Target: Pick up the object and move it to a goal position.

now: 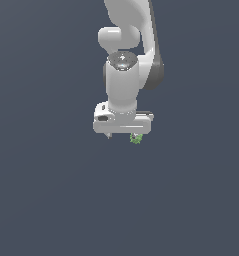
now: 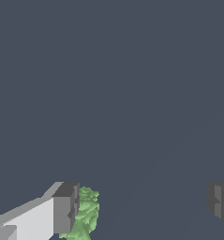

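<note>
Between wide-spread jaws, off-centre: white gripper [image 1: 122, 134] open, holding nothing. Grasp not made; closing, lift, carry to goal all left, by my read; no goal marker visible. Green lump [image 2: 85, 214] against inner face of one finger [image 2: 65, 208], well apart from other. Lump's long axis seems to run along finger; pointing direction unclear.

Bright-green lump [image 2: 85, 213]; white arm [image 1: 123, 75]; finger pads [image 2: 65, 208] prob. grey

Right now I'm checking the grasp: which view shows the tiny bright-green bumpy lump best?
The wrist view: the tiny bright-green bumpy lump appears large beside one finger. In the exterior view it's a speck under the gripper.
</note>
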Controlling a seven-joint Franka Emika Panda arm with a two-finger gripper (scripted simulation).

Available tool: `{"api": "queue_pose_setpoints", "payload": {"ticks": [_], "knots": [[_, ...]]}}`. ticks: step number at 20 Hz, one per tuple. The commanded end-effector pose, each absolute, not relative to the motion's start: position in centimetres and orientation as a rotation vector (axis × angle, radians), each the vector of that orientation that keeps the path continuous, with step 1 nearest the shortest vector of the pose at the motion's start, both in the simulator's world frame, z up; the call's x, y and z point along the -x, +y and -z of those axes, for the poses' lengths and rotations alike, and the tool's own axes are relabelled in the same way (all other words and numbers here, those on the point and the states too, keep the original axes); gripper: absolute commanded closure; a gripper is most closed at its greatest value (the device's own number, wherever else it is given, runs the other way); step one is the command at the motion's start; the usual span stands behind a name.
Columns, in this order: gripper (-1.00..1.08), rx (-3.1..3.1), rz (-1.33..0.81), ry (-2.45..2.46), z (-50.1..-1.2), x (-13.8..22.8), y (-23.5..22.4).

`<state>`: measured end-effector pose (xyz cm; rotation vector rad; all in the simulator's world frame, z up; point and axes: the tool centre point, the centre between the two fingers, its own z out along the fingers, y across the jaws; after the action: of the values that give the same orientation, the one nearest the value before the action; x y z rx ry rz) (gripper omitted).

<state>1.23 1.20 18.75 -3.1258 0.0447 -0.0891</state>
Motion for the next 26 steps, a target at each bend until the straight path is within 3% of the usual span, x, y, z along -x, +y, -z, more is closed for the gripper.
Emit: {"api": "queue_pose_setpoints", "payload": {"ticks": [1, 15, 26], "knots": [[-0.92, 3.126, 0.089, 0.045, -18.8, -1.2, 1.2], [-0.92, 3.120, 0.020, 0.050, -17.2, -0.2, 0.4], [-0.92, 3.125, 0.012, 0.136, -14.5, 2.4, 3.5]]}}
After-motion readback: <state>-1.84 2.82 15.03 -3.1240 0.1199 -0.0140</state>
